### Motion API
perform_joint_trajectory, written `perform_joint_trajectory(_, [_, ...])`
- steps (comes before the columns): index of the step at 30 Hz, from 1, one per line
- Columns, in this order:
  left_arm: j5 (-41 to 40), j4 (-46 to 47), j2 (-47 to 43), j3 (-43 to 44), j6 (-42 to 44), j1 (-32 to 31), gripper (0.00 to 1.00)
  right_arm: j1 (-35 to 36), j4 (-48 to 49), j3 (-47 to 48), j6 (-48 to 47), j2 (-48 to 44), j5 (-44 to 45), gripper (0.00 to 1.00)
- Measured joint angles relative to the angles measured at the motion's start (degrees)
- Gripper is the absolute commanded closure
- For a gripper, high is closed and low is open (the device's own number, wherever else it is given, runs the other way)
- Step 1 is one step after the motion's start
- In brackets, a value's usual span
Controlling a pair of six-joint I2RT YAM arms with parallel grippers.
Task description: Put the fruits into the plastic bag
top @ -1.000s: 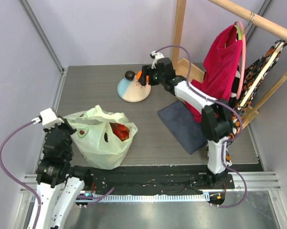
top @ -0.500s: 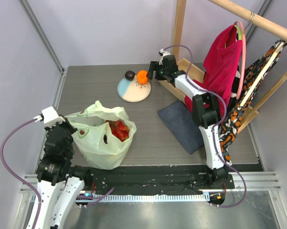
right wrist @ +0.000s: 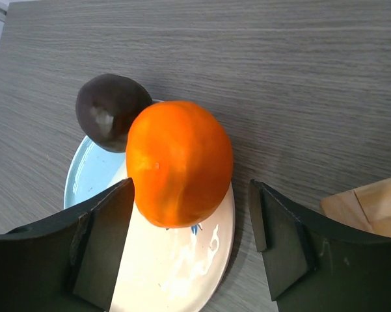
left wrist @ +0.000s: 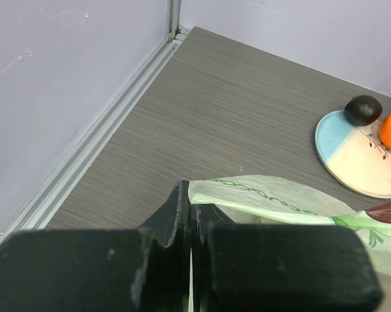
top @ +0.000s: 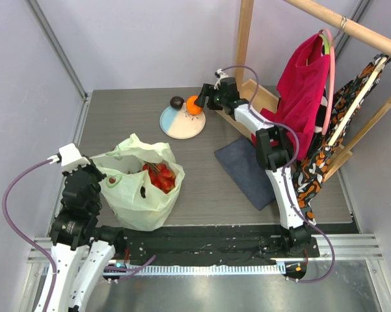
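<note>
The pale green plastic bag (top: 138,188) lies at the front left with red fruits (top: 161,178) inside. My left gripper (top: 97,177) is shut on the bag's edge (left wrist: 260,192); its fingers (left wrist: 175,214) are pressed together in the left wrist view. An orange (top: 194,104) and a dark round fruit (top: 176,102) sit on a blue and cream plate (top: 181,125). My right gripper (right wrist: 192,214) is open around the orange (right wrist: 179,162). Its left finger (right wrist: 107,240) is close to the orange and its right finger (right wrist: 280,240) stands apart. The dark fruit (right wrist: 110,110) touches the orange.
A dark grey mat (top: 247,169) lies right of centre. A red cloth (top: 306,91) and patterned cloths hang from a wooden rack (top: 245,39) at the back right, with its wooden base (right wrist: 371,201) just right of my right gripper. Walls stand on the left and at the back.
My right gripper has come down and is now around the orange on the plate. The bag's mouth has shifted a little in my left gripper.
</note>
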Motion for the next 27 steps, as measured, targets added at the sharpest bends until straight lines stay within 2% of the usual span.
perform_joint_trajectory(19, [1.27, 0.02, -0.02, 0.0, 0.02, 0.04, 1.0, 0.0, 2.89, 2.95, 5.27, 4.81, -0.96, 0.29])
perform_joint_trajectory(22, [1.36, 0.02, -0.02, 0.0, 0.02, 0.04, 1.0, 0.0, 4.61, 2.95, 6.38, 5.25, -1.64, 0.33])
perform_joint_trajectory(27, [1.55, 0.02, -0.04, 0.0, 0.02, 0.04, 1.0, 0.0, 7.41, 2.95, 8.17, 6.29, -2.93, 0.48])
